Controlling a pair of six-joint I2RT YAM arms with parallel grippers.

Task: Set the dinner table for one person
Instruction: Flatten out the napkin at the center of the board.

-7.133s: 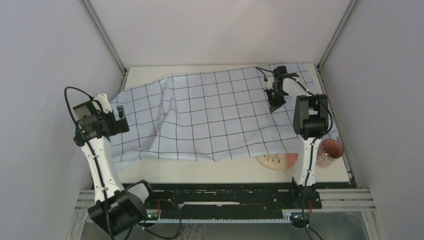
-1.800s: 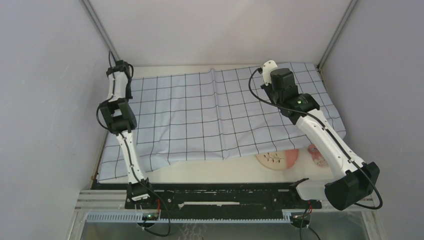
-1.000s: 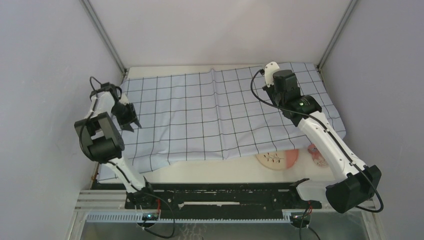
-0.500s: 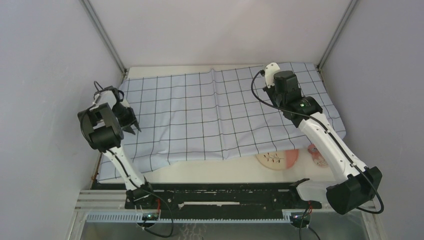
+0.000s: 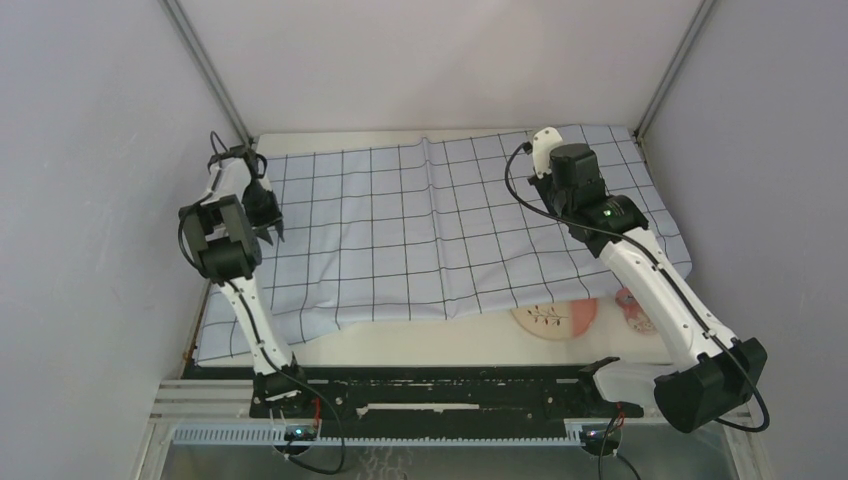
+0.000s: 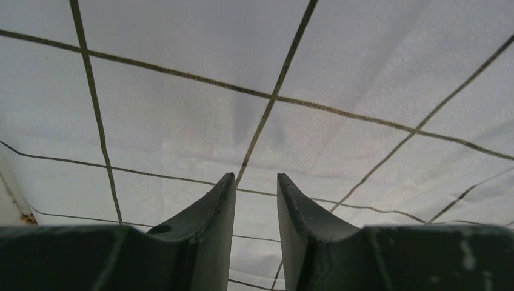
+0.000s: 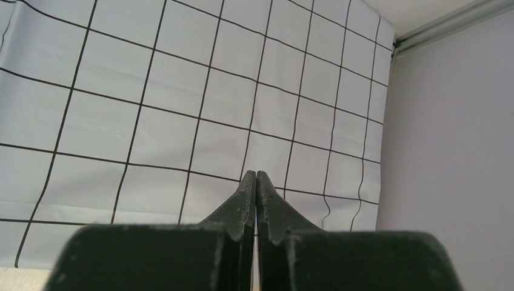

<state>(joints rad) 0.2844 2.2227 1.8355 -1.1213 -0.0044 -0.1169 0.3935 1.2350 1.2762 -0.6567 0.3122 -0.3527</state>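
Dinner table (image 5: 420, 345): covered almost edge to edge by pale-blue gridded cloth (image 5: 430, 230), with bare cream showing only in thin strips at the near and far sides. Cloth probably laid first as the base of the setting, but not yet flat: ridged near the middle of the far edge, sagging in folds along the near hem.

Left gripper (image 6: 254, 182): low over the cloth's left side, jaws a little apart with nothing between them. Likely poised to pinch or press out the faint crease just ahead of the tips.

Right gripper (image 7: 255, 176): raised above the far right part of the cloth, jaws pressed together on nothing.

Patterned plate (image 5: 556, 320): half tucked under the near hem.

Pink cup (image 5: 632, 305): just beside the plate, partly behind the right arm.

Both probably to be drawn clear and set on top; overhanging hem and right arm in the way.
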